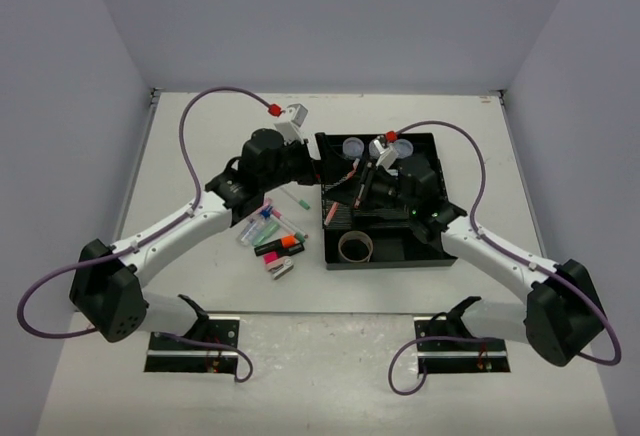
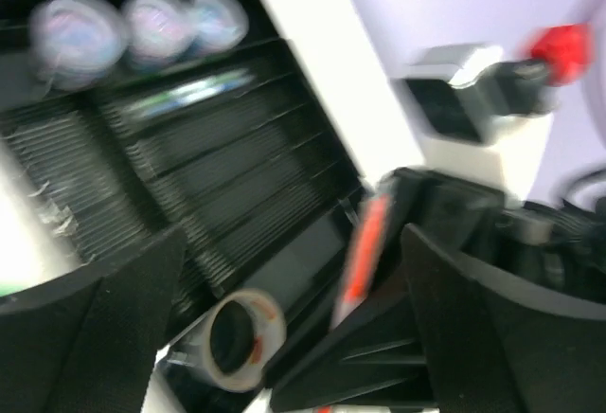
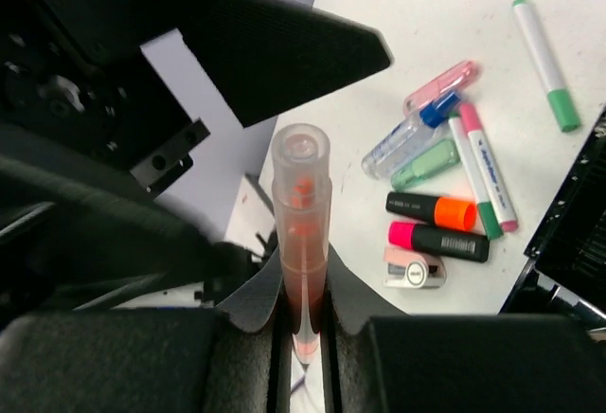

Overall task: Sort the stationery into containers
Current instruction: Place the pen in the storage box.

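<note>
Red pen (image 3: 301, 233) held over tray (image 1: 410, 248).
R gripper (image 3: 301, 323) jaws pinch its end, prob. for slot drop; L gripper (image 2: 294, 299) jaws spread, off it.

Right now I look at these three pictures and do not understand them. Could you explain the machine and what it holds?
You see two white-and-black robot arms bolted to a white table. One picture looks down from above; the other two come from a camera on each wrist. A black plastic organiser tray holds a tan tape roll and round clear tubs. An orange highlighter and a pink highlighter lie loose beside it. The right end effector is shut on a clear pen with red ink; the left end effector is open and empty.
</note>
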Available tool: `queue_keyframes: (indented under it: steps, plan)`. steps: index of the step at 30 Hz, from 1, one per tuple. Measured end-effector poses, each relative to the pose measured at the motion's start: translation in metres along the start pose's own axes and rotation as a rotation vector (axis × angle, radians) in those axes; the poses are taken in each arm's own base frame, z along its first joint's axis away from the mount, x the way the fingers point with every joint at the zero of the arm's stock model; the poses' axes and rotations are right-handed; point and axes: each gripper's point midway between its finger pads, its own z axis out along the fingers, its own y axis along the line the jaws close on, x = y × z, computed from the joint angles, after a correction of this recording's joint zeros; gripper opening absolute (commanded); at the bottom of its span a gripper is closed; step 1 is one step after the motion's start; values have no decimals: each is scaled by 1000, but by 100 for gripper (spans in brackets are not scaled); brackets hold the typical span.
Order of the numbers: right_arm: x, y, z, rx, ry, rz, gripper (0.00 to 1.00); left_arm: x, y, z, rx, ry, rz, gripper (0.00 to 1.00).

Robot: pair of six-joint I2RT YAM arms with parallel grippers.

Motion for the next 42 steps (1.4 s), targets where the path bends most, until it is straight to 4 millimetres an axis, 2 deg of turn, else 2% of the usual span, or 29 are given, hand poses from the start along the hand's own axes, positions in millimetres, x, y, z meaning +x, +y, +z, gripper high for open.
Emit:
queue_keyframes:
  steps: [2,5,8,11,15,20,25,29,33,36,42]
  plan:
    - [-9,-6,-2,24,-44,30,0,-1,16,-5,-105,3,-11,100]
    - [-34,-34,-10,110,-143,127,0,-11,32,-23,-274,-36,-16,100]
    - [-72,-80,-25,249,-293,268,0,-28,44,-55,-405,-115,-23,100]
    - [-96,-130,-41,423,-431,453,0,-42,44,-91,-464,-185,-19,100]
    - [-114,-184,-49,670,-538,691,0,-50,39,-137,-485,-257,-18,100]
    - [-137,-218,-41,826,-592,868,0,-43,44,-179,-528,-280,-14,100]
    - [-127,-247,-43,941,-612,983,0,-35,46,-206,-541,-286,-11,100]
    - [-115,-265,-42,1018,-604,1050,0,-29,51,-216,-557,-281,-8,100]
    - [-107,-279,-42,1069,-608,1081,4,-14,60,-210,-566,-235,3,100]
    - [-108,-281,-42,1080,-615,1092,4,-2,66,-202,-564,-193,4,100]
    - [-125,-273,-36,1034,-636,1082,4,23,82,-191,-587,-112,5,100]
